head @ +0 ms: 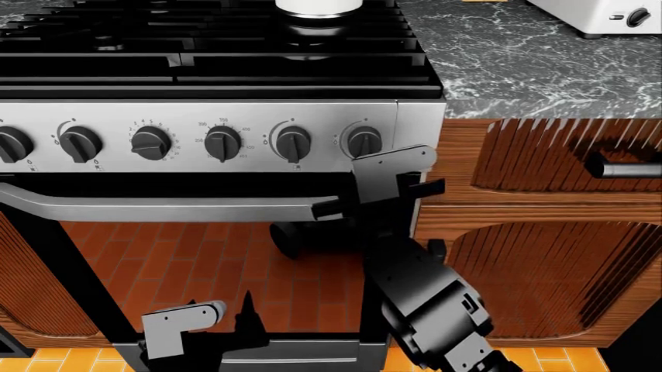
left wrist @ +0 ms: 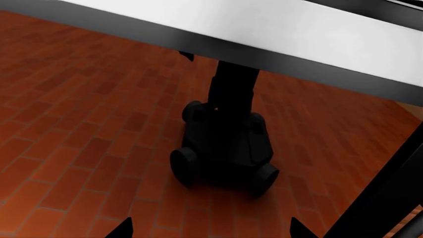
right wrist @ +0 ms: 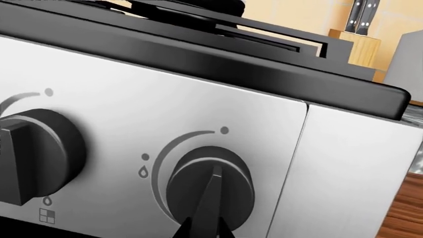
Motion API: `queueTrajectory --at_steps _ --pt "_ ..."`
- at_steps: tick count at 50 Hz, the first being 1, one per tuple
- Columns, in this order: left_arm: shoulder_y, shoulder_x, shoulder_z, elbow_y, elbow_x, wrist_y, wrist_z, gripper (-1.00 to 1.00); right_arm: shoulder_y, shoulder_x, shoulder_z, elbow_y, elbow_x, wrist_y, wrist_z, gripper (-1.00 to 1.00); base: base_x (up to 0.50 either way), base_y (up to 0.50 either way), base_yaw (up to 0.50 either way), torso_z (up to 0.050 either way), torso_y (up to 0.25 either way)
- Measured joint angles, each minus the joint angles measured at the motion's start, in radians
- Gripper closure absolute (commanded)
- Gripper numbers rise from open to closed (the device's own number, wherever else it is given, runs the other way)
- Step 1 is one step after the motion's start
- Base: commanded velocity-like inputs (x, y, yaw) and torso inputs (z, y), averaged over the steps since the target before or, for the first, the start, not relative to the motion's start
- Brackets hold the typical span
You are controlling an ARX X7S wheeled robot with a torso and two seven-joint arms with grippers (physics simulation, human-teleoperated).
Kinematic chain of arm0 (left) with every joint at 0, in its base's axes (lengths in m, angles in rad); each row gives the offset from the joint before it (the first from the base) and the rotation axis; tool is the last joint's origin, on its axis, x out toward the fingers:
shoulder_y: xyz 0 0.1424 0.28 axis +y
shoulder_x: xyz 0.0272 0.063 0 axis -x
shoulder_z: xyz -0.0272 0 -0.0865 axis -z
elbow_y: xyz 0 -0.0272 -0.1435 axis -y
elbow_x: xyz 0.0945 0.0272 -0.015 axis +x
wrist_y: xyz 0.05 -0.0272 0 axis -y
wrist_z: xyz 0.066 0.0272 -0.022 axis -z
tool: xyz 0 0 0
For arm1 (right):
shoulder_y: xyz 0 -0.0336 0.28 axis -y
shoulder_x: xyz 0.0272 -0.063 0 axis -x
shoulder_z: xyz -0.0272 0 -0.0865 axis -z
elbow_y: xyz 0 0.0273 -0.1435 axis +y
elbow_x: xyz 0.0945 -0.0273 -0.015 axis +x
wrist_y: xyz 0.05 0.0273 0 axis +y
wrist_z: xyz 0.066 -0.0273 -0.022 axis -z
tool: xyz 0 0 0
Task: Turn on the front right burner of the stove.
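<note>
The stove (head: 207, 77) fills the head view, with a black grated top, a steel panel of six black knobs and a curved oven handle (head: 155, 208). A round burner head (head: 310, 35) shows under the grate bars at the top right, beneath a white kettle (head: 318, 6). My right gripper (head: 377, 169) reaches up to the rightmost knob (head: 364, 142). In the right wrist view its fingertips (right wrist: 175, 229) closely flank that knob's ridge (right wrist: 210, 198), and the gripper (right wrist: 201, 230) looks shut on it. My left gripper (head: 236, 322) hangs low before the oven door, open and empty (left wrist: 211, 233).
A marble counter (head: 517, 62) with a white toaster (head: 600, 15) lies right of the stove. Wooden cabinets (head: 548, 263) and a drawer handle (head: 625, 169) stand below it. A knife block (right wrist: 357, 47) shows behind the range. The dark oven glass (left wrist: 79, 124) reflects my base and the brick floor.
</note>
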Motion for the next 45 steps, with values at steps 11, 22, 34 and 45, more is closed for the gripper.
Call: queueTrajectory --at_steps 11,22,34,45 --pt "-0.001 -0.002 0.003 -0.002 -0.002 0.004 -0.003 -1.0 0.018 0.02 -0.028 -0.012 -0.007 0.039 -0.003 1.0 0.0 0.0 0.0 0.0 0.0" --pt "-0.001 -0.004 0.006 -0.003 -0.005 0.006 -0.006 -1.0 0.031 0.035 -0.05 -0.022 -0.009 0.063 -0.003 1.0 0.0 0.0 0.0 0.0 0.0" --pt "-0.001 -0.007 0.01 -0.003 -0.009 0.007 -0.01 -1.0 0.043 0.049 -0.072 -0.03 -0.009 0.083 0.0 1.0 0.0 0.0 0.0 0.0 0.0" --pt "-0.002 -0.01 0.013 -0.003 -0.012 0.008 -0.013 -1.0 0.056 0.063 -0.098 -0.041 -0.015 0.108 0.004 1.0 0.0 0.0 0.0 0.0 0.0"
